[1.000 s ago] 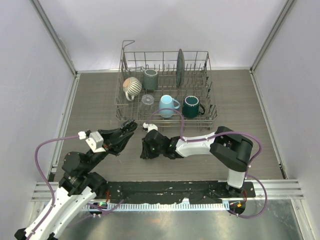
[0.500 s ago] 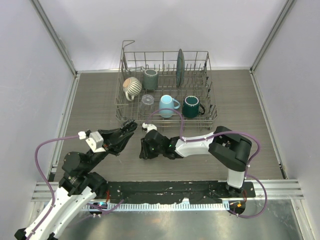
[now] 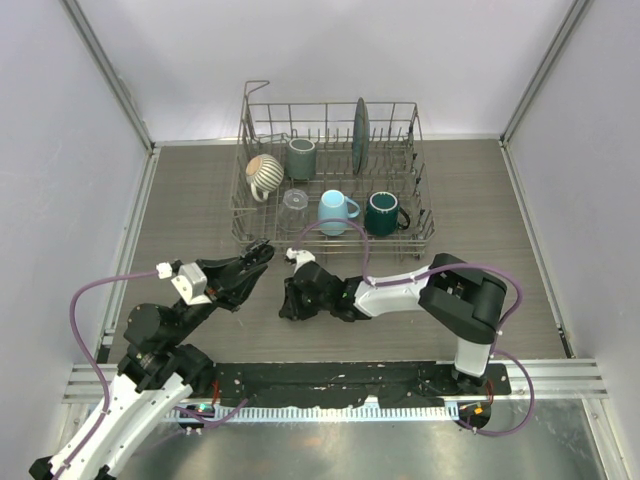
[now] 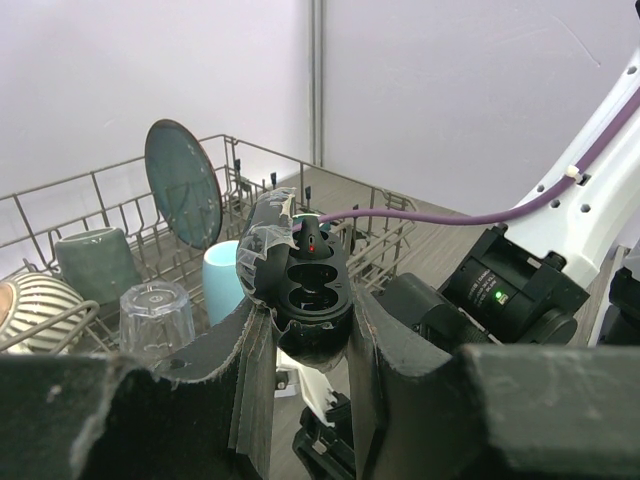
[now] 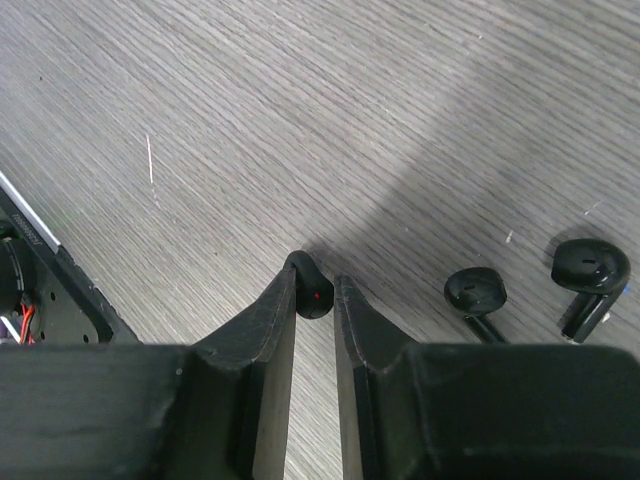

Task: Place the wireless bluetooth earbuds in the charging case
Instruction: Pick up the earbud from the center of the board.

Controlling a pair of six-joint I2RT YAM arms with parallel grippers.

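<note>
My left gripper (image 3: pixel 262 251) is shut on the black charging case (image 4: pixel 308 290) and holds it above the table with its lid open; its two wells look empty. My right gripper (image 5: pixel 315 290) is down at the table, its jaws closed on one small black earbud (image 5: pixel 313 296) that rests on the wood. Two more earbuds lie to its right, one near (image 5: pixel 476 293) and one farther (image 5: pixel 588 270). In the top view the right gripper (image 3: pixel 287 304) sits just right of and below the case. A fourth earbud is not in view.
A wire dish rack (image 3: pixel 245 150) stands behind both grippers. It holds a striped mug (image 3: pixel 264 172), a grey cup (image 3: pixel 301 157), a glass (image 3: pixel 294 202), a light blue mug (image 3: pixel 335 212), a dark green mug (image 3: pixel 383 212) and a plate (image 3: pixel 360 124).
The right arm has shifted slightly sideways and stayed low over the table. The left gripper with the case has not moved.
</note>
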